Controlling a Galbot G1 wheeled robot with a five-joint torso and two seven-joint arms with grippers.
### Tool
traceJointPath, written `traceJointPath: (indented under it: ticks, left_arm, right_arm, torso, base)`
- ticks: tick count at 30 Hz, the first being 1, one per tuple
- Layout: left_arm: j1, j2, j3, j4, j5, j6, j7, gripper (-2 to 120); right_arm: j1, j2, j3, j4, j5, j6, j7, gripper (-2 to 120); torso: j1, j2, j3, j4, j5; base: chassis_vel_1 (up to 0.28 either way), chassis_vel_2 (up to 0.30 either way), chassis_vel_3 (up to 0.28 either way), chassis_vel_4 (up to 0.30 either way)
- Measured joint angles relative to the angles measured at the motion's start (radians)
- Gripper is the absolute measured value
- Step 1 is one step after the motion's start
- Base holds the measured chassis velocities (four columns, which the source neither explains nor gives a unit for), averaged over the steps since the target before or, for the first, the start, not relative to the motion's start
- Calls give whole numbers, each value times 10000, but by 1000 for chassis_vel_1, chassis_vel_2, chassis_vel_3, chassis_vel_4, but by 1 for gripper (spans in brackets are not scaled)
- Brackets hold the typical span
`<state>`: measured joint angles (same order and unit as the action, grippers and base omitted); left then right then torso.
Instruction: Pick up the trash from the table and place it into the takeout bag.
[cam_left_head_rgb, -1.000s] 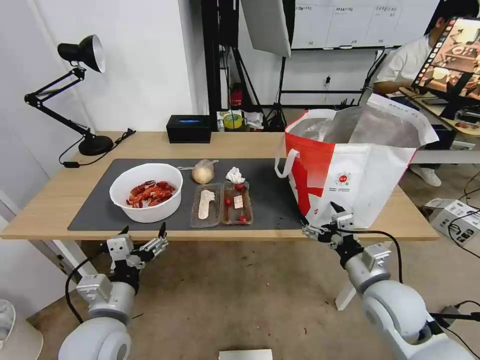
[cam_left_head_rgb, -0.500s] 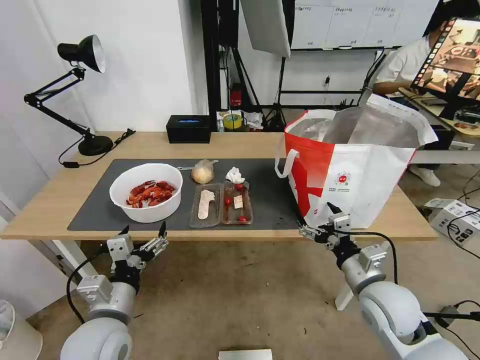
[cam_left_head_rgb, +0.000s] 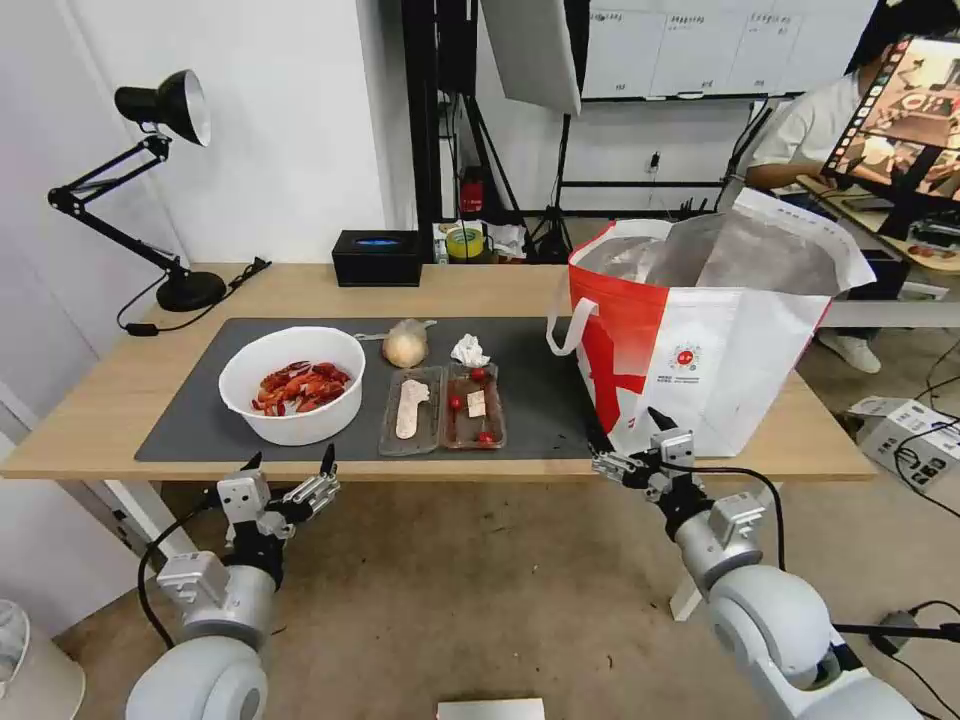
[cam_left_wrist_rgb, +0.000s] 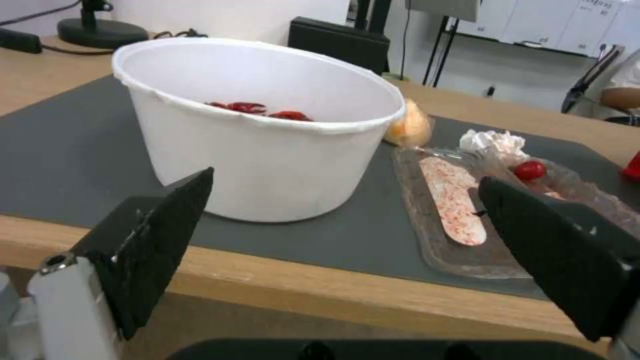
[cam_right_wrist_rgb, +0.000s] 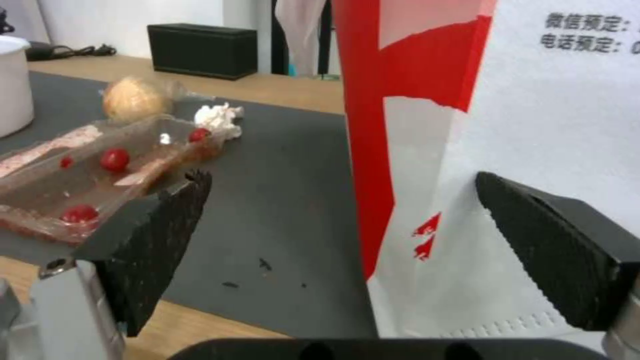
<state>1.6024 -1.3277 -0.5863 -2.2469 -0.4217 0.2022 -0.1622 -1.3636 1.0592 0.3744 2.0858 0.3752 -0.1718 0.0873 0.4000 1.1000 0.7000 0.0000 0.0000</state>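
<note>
Right tool edged left toward takeout bag base, fingers spread, empty. Left tool below desk edge, spread, before white bowl. Tomato tray, tissue, bun bag between bowl and takeout bag.

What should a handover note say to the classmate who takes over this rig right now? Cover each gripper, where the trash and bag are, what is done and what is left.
Left gripper: open, empty, below the table's near edge, facing the white round bowl of red crayfish shells.
Right gripper: open, empty, at the near edge by the large white takeout bag with red side panels.
On the dark grey mat: the bowl, the clear plastic tray with cherry tomatoes, the crumpled white tissue, the clear-bagged beige bun.
Done: nothing seen picked up.
Left: all four pieces go into the bag.
</note>
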Motion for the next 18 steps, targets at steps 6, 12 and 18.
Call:
traceJointPath:
  ticks: [6,12,18]
  left_arm:
    - [-12,-3,189,-222,-1058,147,-337,100]
    - [-224,-136,744,-871,-3925,588,-1882,100]
    - [-939,-456,1175,-1385,-7457,577,-4082,100]
  right_arm:
    - [-90,70,-81,267,22,181,-14,100]
    - [-345,195,-159,667,51,332,-69,100]
    - [-639,302,-184,960,51,494,-66,100]
  torso:
    - [0,0,0,1,0]
    - [0,0,0,1,1]
    - [0,0,0,0,0]
  base:
    - [0,0,0,0]
    - [0,0,0,0]
    - [0,0,0,0]
